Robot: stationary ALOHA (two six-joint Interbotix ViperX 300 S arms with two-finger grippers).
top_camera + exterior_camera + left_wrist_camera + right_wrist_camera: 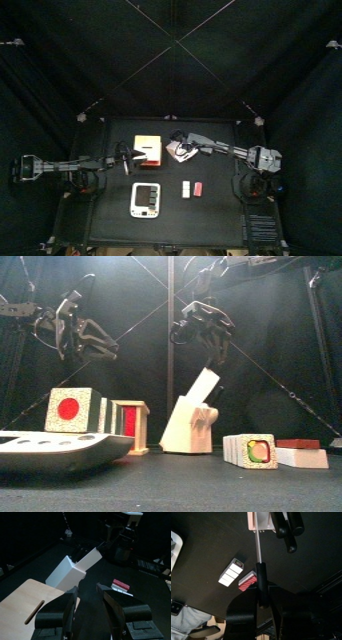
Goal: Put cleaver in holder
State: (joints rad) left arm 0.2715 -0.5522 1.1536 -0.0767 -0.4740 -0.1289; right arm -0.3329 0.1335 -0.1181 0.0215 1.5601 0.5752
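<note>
Cleaver blade, a flat white rectangle (202, 384), stands tilted with its lower end in the top of the pale wooden wedge-shaped holder (187, 426); its upper corner leans toward the right arm. The right gripper (203, 328) hangs above it, its jaws partly closed on the cleaver's thin dark handle (260, 572), which runs straight out between them in the right wrist view. The left gripper (88, 592) hovers beside the holder with its jaws spread wide and nothing between them; the white blade (75, 566) rises just ahead of it.

A block with a red dot, on a white tray-like object, and a pale wood-framed box with red inside, on the black tabletop (174, 481), stand to the holder's left, close to it. A striped white block (249, 450) and a flat red-and-white piece (299, 452) lie to its right, with bare tabletop between them and the holder. The white tray-like object (47, 448) sits at the front left edge.
</note>
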